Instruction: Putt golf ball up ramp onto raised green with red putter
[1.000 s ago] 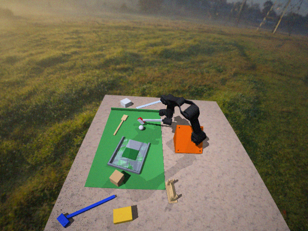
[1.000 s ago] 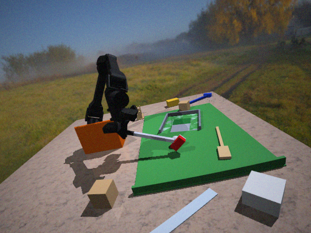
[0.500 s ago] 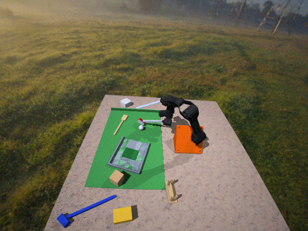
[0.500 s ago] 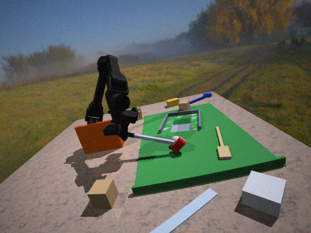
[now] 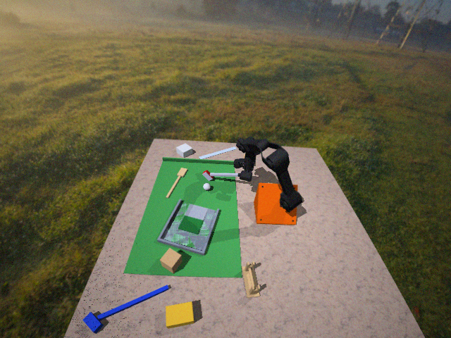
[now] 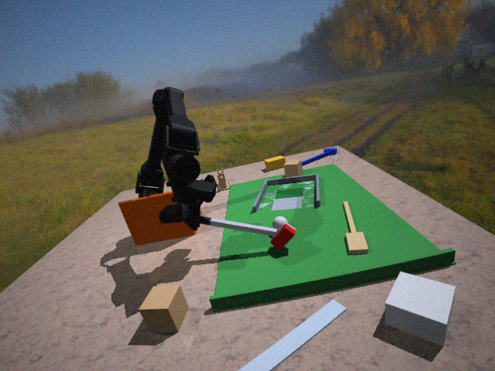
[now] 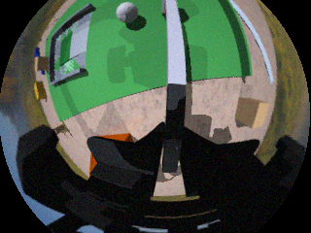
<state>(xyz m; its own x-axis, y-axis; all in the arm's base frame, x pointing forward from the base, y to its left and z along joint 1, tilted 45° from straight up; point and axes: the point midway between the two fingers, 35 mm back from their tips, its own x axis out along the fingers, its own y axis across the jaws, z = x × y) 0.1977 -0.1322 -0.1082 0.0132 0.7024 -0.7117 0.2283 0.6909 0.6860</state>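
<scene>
My gripper [image 5: 245, 176] [image 6: 196, 220] [image 7: 169, 125] is shut on the dark grip end of the red putter [image 5: 225, 174] [image 6: 283, 236] [image 7: 176, 49]. The putter's pale shaft reaches out over the green mat. Its red head, with a white face, hangs low, its shadow on the mat below. The white golf ball [image 5: 206, 186] [image 6: 279, 222] [image 7: 127, 12] rests on the mat between the head and the ramp, with a small gap to the head in the top view. The pale ramp [image 5: 197, 211] [image 6: 287, 202] leads up to the raised green [image 5: 191, 224] [image 6: 289, 193], inside grey walls.
A wooden mallet [image 5: 182, 172] [image 6: 356, 243] lies on the mat beyond the ball. A tan block [image 5: 170, 260] stands behind the grey walls. Another tan block [image 6: 163, 309], a pale bar [image 6: 295, 335] and a white block [image 6: 419, 303] lie beyond the mat's raised edge [image 5: 198, 160].
</scene>
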